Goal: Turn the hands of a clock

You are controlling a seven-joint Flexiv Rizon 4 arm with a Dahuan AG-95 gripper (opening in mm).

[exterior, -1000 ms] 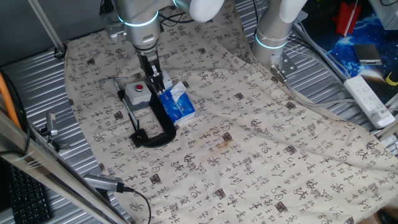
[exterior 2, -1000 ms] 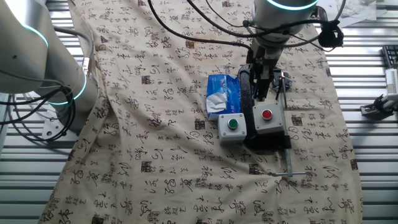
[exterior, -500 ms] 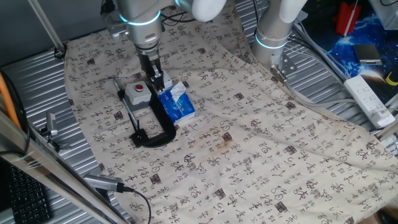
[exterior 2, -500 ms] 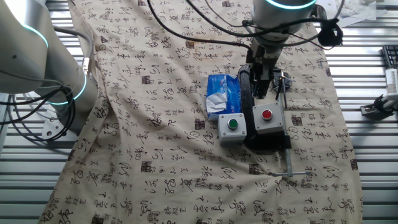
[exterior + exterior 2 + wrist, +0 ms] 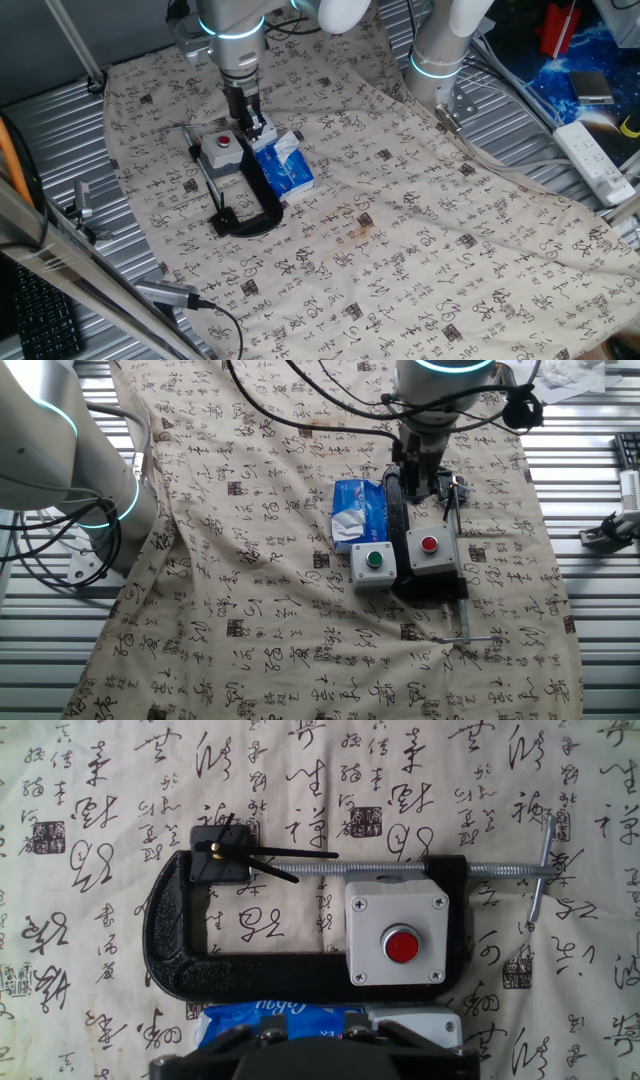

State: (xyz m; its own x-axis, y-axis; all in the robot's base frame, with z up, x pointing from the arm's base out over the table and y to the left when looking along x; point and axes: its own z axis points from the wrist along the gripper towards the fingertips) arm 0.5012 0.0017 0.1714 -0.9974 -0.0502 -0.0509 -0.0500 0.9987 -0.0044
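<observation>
The clock (image 5: 215, 860) is a small black block with a brass centre and thin black hands. It sits in the jaw of a black C-clamp (image 5: 170, 935) that lies flat on the cloth. One long hand points right along the clamp's screw, and a short one points up. The clamp also shows in one fixed view (image 5: 262, 222) and in the other fixed view (image 5: 430, 590). My gripper (image 5: 255, 130) hangs above the clamp's long bar, between the red-button box and the tissue box, and touches nothing. It also shows in the other fixed view (image 5: 420, 495). Its fingertips show at the bottom edge of the hand view.
A grey box with a red button (image 5: 397, 940) lies inside the clamp's frame. A blue tissue box (image 5: 284, 168) lies beside the clamp. A grey box with a green button (image 5: 373, 563) is next to it. The clamp's screw handle (image 5: 540, 860) sticks out. A second arm's base (image 5: 440, 60) stands behind.
The arm has barely moved the gripper. The clamp, clock and boxes have not moved.
</observation>
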